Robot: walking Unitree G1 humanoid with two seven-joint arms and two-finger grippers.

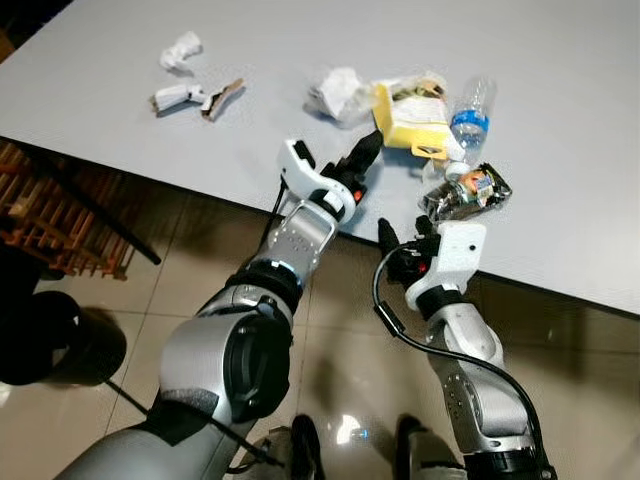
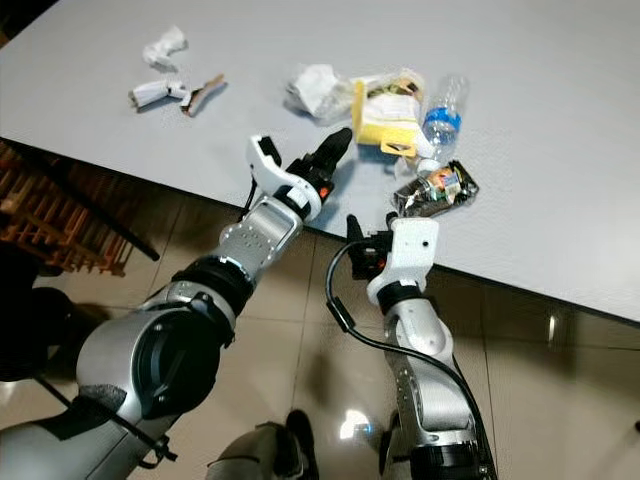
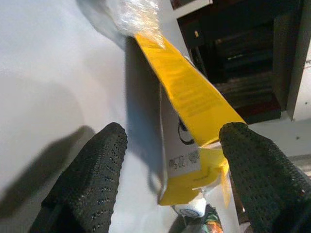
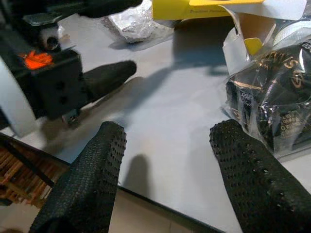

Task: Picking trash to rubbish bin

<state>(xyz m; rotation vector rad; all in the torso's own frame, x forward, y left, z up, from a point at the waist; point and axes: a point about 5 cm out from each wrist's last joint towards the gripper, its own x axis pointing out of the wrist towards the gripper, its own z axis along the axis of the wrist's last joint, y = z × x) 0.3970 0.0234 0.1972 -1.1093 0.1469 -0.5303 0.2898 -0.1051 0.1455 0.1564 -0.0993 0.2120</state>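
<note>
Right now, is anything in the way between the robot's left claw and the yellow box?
Nothing visible is. The left gripper is open, its fingers spread with the yellow box straight ahead and only bare table between. The crumpled plastic lies beside the box, not in front.

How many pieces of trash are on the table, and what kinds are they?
Crumpled white paper: 1
Torn white and brown scraps: 1 cluster
Crumpled clear plastic wrap: 1
Yellow box: 1
Plastic bottle: 1
Shiny dark snack wrapper: 1
Total: 6
</note>
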